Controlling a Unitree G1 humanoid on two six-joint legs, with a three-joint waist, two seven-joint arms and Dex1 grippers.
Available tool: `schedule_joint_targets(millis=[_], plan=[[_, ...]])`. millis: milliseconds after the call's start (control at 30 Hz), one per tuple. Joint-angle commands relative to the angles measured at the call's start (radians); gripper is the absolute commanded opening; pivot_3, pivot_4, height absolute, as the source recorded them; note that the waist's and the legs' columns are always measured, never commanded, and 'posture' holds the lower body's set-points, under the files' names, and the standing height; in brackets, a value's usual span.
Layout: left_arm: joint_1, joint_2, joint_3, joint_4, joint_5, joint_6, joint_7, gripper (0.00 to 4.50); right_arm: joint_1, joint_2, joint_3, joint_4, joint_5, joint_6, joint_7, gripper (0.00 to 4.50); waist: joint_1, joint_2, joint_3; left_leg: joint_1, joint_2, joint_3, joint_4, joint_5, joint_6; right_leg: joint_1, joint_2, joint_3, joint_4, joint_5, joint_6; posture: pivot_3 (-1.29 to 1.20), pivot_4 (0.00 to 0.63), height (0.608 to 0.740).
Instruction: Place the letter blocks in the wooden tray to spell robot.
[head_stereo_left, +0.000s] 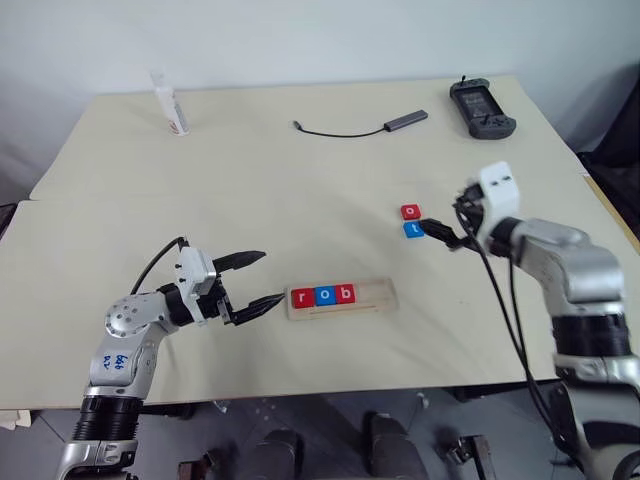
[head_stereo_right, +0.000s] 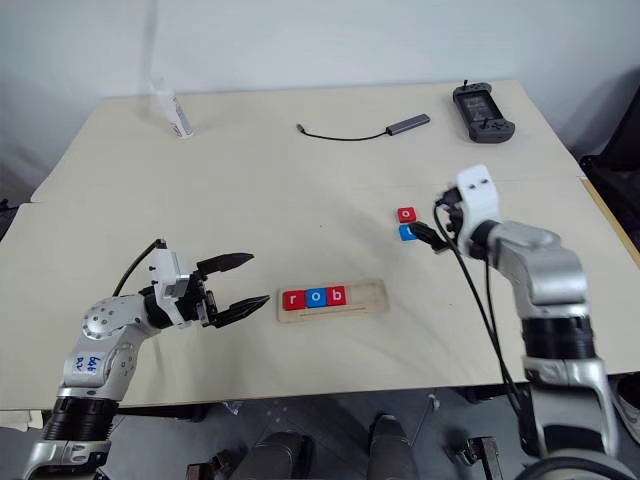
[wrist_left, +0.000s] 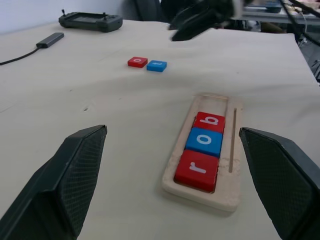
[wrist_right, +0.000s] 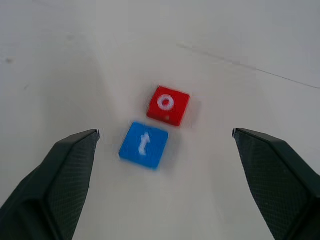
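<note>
Three blocks, r, o, b, already sit in the wooden tray (head_stereo_left: 341, 298) near the counter's front edge, while my right claw (wrist_right: 165, 145), spread wide, hovers by the loose red o (wrist_right: 168, 104) and blue t (wrist_right: 144, 144); my left claw (head_stereo_left: 262, 279) waits apart beside the tray.

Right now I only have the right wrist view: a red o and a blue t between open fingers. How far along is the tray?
Observer: The wooden tray holds three blocks, red r, blue o and red b, filling its left end.
Operator: Is there room for my two?
Observer: Yes, the tray's right part is bare.
Operator: Where is the left gripper?
Observer: The left gripper is open, just off the tray's left end, not touching it.
Operator: Anything else on the table?
Observer: At the far edge, a controller, a cabled adapter and a small tube.
</note>
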Motion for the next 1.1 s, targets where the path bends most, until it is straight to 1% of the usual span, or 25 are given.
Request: schedule_joint_targets(millis=[33,233,300,400,533,700,800,1000,1033,1100], plan=[[0.019,-0.001,0.012,-0.053,0.003,-0.021,0.020,4.50,-0.066,0.020,0.028,0.084,-0.055,-0.027,-0.037,4.47,0.001,0.000,0.000,0.000,-0.001,0.000,0.000,-0.001,0.001,0.000,0.000,0.000,0.001,0.000,0.000,0.00,0.150,0.740],[0.049,0.002,0.029,-0.088,-0.006,-0.002,0.065,4.50,-0.098,0.042,0.051,0.091,-0.074,0.002,-0.037,4.47,-0.004,0.000,0.000,-0.002,-0.002,0.000,0.001,-0.004,0.005,0.000,-0.002,-0.002,0.000,0.000,-0.001,0.00,0.150,0.740],[0.055,0.004,0.026,-0.095,-0.007,-0.002,0.068,4.50,-0.122,0.062,0.046,0.116,-0.080,0.003,-0.064,4.47,-0.007,0.000,0.000,-0.002,-0.001,0.000,0.001,-0.004,0.005,0.000,-0.002,-0.003,-0.001,0.000,-0.001,0.00,0.150,0.740],[0.057,0.004,0.024,-0.104,-0.013,0.001,0.067,4.50,-0.167,0.095,0.048,0.194,-0.101,0.002,-0.107,4.47,-0.018,0.000,0.000,-0.002,-0.001,0.000,0.001,-0.004,0.005,-0.001,-0.001,-0.002,0.000,0.000,-0.001,0.00,0.150,0.740],[0.051,0.008,0.017,-0.105,-0.013,0.009,0.058,4.50,-0.232,0.146,0.061,0.364,-0.129,-0.057,-0.125,4.47,-0.027,0.000,0.000,-0.002,-0.001,0.000,0.001,-0.004,0.005,0.000,-0.001,-0.002,0.000,0.000,-0.001,0.00,0.150,0.740],[0.039,0.014,0.015,-0.099,-0.008,0.005,0.048,4.50,-0.300,0.183,0.061,0.547,-0.169,-0.128,-0.162,4.47,-0.031,0.000,0.000,-0.002,-0.001,0.000,0.001,-0.004,0.005,-0.001,-0.001,-0.002,0.000,0.000,-0.001,0.00,0.150,0.740],[0.035,0.015,0.016,-0.097,-0.006,0.000,0.045,4.50,-0.320,0.199,0.046,0.594,-0.169,-0.158,-0.174,3.90,-0.031,0.000,0.000,-0.002,-0.001,0.000,0.001,-0.004,0.005,-0.001,-0.001,-0.003,0.001,0.000,-0.001,0.00,0.150,0.740],[0.029,0.011,0.010,-0.097,-0.005,-0.003,0.040,4.50,-0.321,0.210,0.035,0.590,-0.167,-0.192,-0.167,1.72,-0.032,0.000,0.000,-0.002,-0.001,0.000,0.002,-0.004,0.005,-0.001,-0.001,-0.003,0.001,0.000,-0.001,0.00,0.150,0.740],[0.026,0.008,0.008,-0.096,-0.004,-0.003,0.040,4.50,-0.321,0.210,0.029,0.578,-0.163,-0.197,-0.165,1.48,-0.032,0.000,0.000,-0.002,-0.001,0.000,0.002,-0.004,0.005,-0.001,-0.001,-0.003,0.001,0.000,-0.001,0.00,0.150,0.740],[0.022,0.004,0.003,-0.094,-0.004,-0.003,0.040,4.50,-0.325,0.205,0.021,0.554,-0.162,-0.204,-0.172,1.44,-0.032,0.000,0.000,-0.002,-0.001,0.000,0.002,-0.004,0.005,-0.001,-0.001,-0.003,0.001,0.000,-0.001,0.00,0.150,0.740]])
